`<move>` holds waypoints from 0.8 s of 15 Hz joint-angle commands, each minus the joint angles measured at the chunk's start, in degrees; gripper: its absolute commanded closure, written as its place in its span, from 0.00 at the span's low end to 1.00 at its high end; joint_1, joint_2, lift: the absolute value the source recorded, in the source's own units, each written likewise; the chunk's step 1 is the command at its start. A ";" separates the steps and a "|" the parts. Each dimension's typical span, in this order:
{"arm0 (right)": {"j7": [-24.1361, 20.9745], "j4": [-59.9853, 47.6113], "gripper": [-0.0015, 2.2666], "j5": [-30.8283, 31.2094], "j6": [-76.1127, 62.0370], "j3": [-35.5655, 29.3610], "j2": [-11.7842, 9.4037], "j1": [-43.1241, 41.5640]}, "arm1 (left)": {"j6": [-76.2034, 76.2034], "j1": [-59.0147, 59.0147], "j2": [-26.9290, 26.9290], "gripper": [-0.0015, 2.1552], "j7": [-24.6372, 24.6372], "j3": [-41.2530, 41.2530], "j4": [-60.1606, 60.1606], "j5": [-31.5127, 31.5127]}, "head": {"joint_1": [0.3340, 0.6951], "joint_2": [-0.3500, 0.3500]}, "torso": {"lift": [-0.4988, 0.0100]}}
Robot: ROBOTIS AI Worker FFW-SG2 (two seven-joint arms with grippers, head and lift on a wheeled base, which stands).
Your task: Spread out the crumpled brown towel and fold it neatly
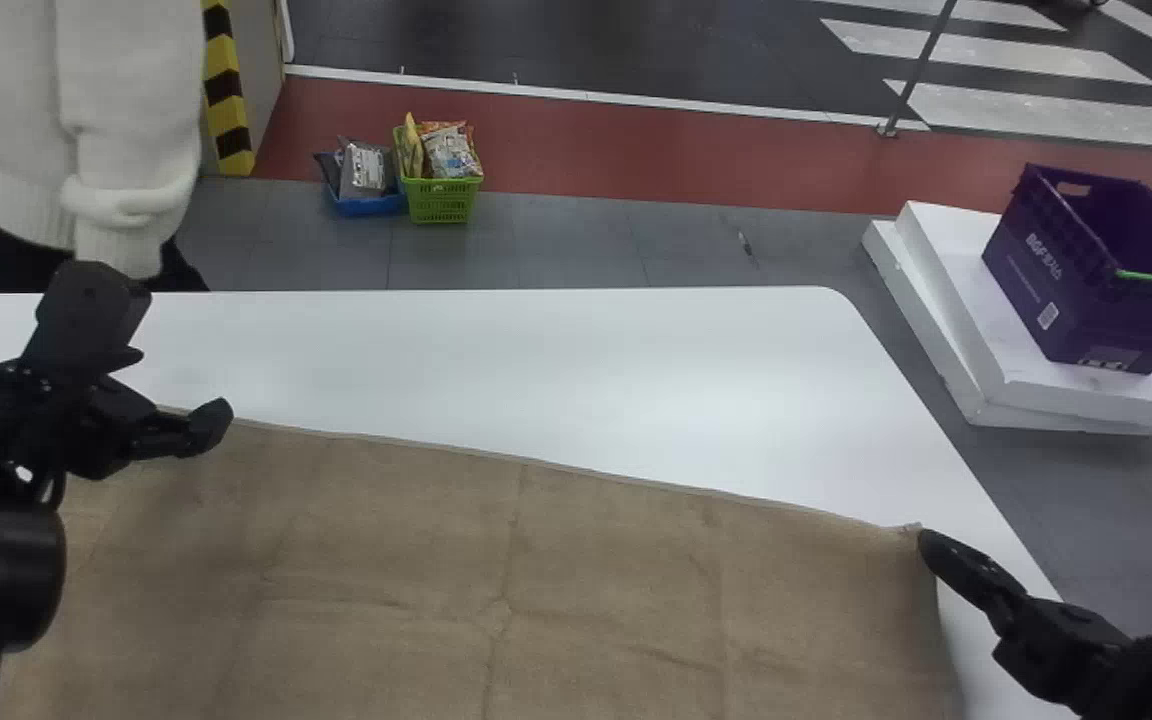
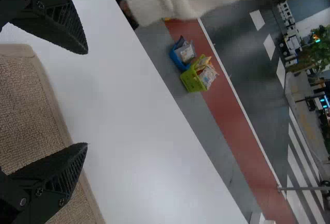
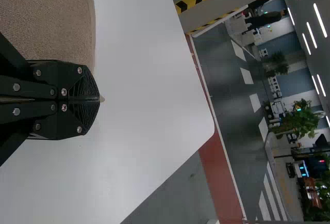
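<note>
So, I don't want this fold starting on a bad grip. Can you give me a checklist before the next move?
1. Brown towel spread out: ok, mostly flat, lightly creased.
2. Right hand gripping: ok, closed on the far right corner.
3. Left hand gripping: not ok, open by the far edge.
4. Far edge parallel to the table's: not ok, slanted.
5. Near edge straight: cannot tell, beyond the head view's bottom.

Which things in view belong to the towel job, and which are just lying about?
Job:
- brown towel, spread out
- white table under it
- left gripper, open
- right gripper, shut on a towel corner

Lying about:
- green basket
- blue bin
- purple crate
- white slabs beneath the crate
</note>
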 commanded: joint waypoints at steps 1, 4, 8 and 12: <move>0.03 -0.08 0.51 0.00 0.07 0.00 0.00 -0.10 | 1.12 -1.09 -0.15 0.10 -2.18 1.42 0.06 -0.42 | 1.00 0.22 | 0.73; 0.21 -0.08 0.51 -0.09 0.07 -0.27 0.00 -0.01 | 2.88 -1.88 -0.15 0.10 -4.38 2.74 0.15 -0.86 | 1.00 0.23 | 0.73; 0.29 -0.26 0.51 -1.14 0.25 -0.97 0.00 -0.01 | 2.88 -3.46 0.00 0.10 -5.61 3.09 3.40 -1.39 | 1.00 0.24 | 0.73; 0.29 -0.78 0.52 -1.14 0.42 -1.50 0.00 0.08 | 3.05 -6.01 0.53 0.10 -6.49 3.01 7.36 -2.88 | 1.00 0.23 | 0.73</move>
